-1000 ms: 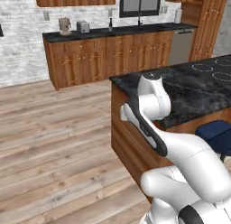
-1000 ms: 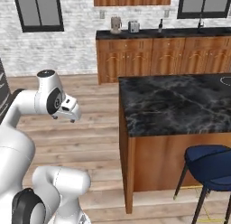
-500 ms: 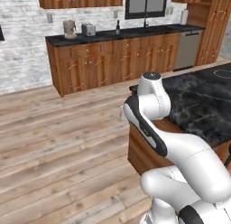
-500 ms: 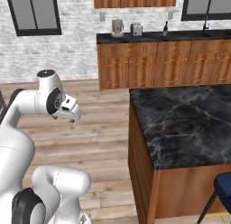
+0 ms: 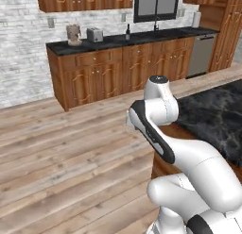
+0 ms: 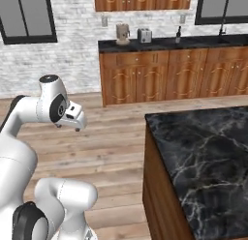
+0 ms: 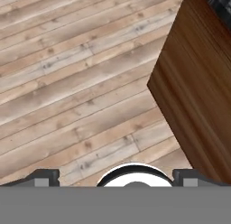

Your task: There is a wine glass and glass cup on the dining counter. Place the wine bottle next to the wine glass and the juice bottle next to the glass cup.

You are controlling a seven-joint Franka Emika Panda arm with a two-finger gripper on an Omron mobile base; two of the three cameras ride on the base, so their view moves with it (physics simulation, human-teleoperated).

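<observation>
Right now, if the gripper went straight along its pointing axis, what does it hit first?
Probably the wood plank floor. The open gripper points down at it; the dining counter's wood side sits off to one side.

Dining counter (image 6: 203,152) near right. Cabinet run (image 6: 174,69) far, along back wall. On its top, left to right: coffee machine (image 6: 122,34), toaster (image 6: 144,35), wine bottle (image 6: 178,34). Dishwasher (image 5: 201,54) at run's right end.
</observation>
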